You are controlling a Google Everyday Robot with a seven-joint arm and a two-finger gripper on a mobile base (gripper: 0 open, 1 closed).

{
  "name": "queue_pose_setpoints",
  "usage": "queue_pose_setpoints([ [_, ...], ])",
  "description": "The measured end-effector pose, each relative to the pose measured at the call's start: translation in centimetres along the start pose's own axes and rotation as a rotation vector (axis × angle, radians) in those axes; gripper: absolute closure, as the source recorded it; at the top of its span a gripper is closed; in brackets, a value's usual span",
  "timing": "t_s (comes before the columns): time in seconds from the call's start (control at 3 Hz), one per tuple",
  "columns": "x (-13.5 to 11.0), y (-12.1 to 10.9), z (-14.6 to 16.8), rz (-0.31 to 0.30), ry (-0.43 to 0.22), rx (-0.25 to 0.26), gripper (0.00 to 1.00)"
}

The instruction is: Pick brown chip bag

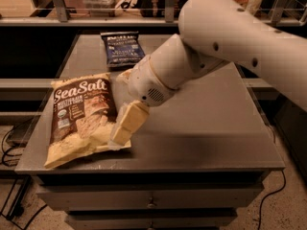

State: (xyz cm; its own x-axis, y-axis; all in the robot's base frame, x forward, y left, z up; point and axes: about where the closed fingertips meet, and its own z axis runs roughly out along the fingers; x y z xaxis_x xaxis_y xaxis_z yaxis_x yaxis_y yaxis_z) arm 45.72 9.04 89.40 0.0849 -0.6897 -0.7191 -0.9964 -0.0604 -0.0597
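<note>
Dark brown across its front, with white "SeaSalt" lettering and pale yellow edges, the brown chip bag (79, 114) lies flat on the left part of the grey bench (206, 128), its top toward the back and its bottom corner reaching the front left edge. The gripper (120, 135) hangs low at the bag's lower right edge. Its cream-coloured tip comes down at a slant from the upper right and overlaps the bag's yellow margin there; whether it actually touches the bag is not clear. Only one side of the jaws shows from this angle, but they are wide open and hold nothing. The white arm (216, 47) reaches in from the upper right, its thick round wrist housing hovering over the middle of the bench just right of the bag. A smaller dark blue chip bag (122, 47) lies flat near the back of the bench, well apart from the brown one. Drawers (151, 200) sit under the bench top.
</note>
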Motion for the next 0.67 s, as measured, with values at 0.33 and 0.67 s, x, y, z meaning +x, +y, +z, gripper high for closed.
queue_pose_setpoints([
  [0.33,0.2,0.6,3.1,0.063,-0.042,-0.038,0.0],
  [0.67,0.4,0.8,5.9,0.128,-0.082,-0.063,0.0],
])
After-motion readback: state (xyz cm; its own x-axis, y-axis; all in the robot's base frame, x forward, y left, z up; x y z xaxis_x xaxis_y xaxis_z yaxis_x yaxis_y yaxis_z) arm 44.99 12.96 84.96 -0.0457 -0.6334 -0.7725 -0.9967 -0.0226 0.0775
